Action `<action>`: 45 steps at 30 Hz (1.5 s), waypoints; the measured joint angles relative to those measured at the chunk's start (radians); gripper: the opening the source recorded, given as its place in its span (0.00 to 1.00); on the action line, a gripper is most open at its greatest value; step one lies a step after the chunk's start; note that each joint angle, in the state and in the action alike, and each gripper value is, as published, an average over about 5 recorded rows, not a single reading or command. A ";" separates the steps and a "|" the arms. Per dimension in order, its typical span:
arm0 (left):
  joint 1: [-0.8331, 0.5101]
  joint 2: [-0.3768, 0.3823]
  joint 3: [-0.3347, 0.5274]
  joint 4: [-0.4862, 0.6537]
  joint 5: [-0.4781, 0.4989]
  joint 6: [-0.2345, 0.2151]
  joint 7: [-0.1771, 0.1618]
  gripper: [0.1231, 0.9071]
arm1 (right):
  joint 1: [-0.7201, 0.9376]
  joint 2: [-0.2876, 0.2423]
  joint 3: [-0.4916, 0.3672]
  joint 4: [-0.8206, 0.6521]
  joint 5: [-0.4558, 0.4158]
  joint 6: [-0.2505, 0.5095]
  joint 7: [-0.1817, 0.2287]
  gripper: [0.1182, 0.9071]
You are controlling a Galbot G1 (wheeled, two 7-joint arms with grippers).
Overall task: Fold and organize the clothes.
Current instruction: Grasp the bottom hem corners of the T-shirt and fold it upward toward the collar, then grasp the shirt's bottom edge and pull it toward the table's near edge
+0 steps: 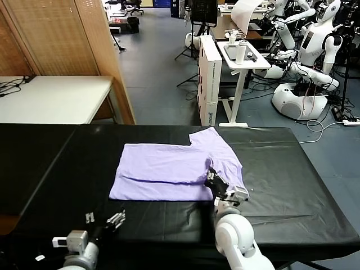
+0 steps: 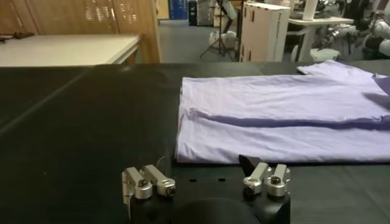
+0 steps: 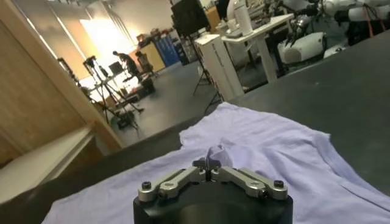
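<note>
A light lavender T-shirt [image 1: 169, 171] lies partly folded on the black table [image 1: 292, 169], with one sleeve [image 1: 211, 138] pointing to the far side. My right gripper [image 1: 215, 179] sits on the shirt's near right part and is shut on a small pinch of the fabric [image 3: 214, 155]. My left gripper [image 1: 115, 219] rests low over the bare table in front of the shirt's near left corner, open and holding nothing. In the left wrist view the shirt [image 2: 286, 115] spreads out beyond its fingers [image 2: 155, 182].
A white side table [image 1: 243, 56] with bottles and a tall white board [image 1: 209, 79] stand beyond the far edge. A white desk [image 1: 53, 98] and a wooden partition [image 1: 84, 39] are at the far left. Other robots [image 1: 318, 45] stand at the far right.
</note>
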 joint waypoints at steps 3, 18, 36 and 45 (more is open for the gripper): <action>0.000 0.000 -0.001 0.000 0.000 -0.001 0.000 1.00 | 0.019 0.002 -0.001 -0.029 -0.001 -0.003 -0.001 0.03; -0.024 0.004 -0.004 -0.004 -0.015 -0.015 0.009 1.00 | -0.055 -0.074 0.038 0.099 -0.082 -0.059 -0.081 0.94; -0.083 0.021 -0.018 0.051 -0.049 -0.130 0.001 1.00 | -0.361 -0.295 0.230 0.268 -0.397 -0.035 -0.360 1.00; -0.116 0.025 -0.011 0.103 -0.033 -0.162 -0.015 1.00 | -0.448 -0.336 0.292 0.280 -0.361 -0.069 -0.353 1.00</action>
